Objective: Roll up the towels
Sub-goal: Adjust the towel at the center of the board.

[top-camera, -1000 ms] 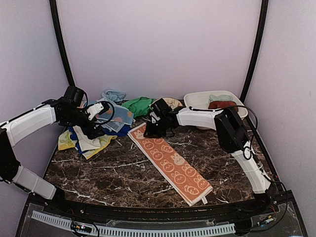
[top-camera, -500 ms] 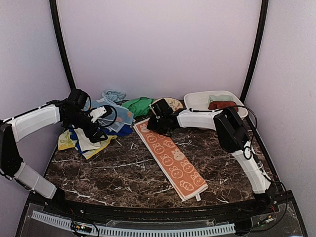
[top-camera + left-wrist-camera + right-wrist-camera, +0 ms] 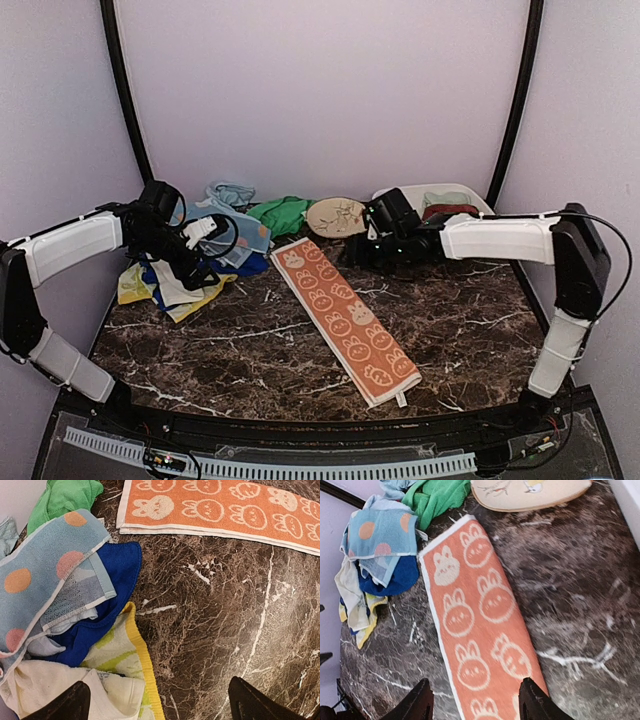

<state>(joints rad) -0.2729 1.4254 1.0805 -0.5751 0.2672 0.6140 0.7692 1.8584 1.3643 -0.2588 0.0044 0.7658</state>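
The marble table carries one orange towel laid flat and unrolled. It runs diagonally from far centre toward the near right and is printed with cream rabbit faces, with no lettering legible. At far left is a pile: a dotted light-blue towel over a blue one, with a yellow-edged one beneath. Behind are the tub, the plate and a green towel. The left gripper hangs over the pile's edge, fingers spread wide and empty. The right gripper is above the orange towel, fingers apart, grasping nothing.
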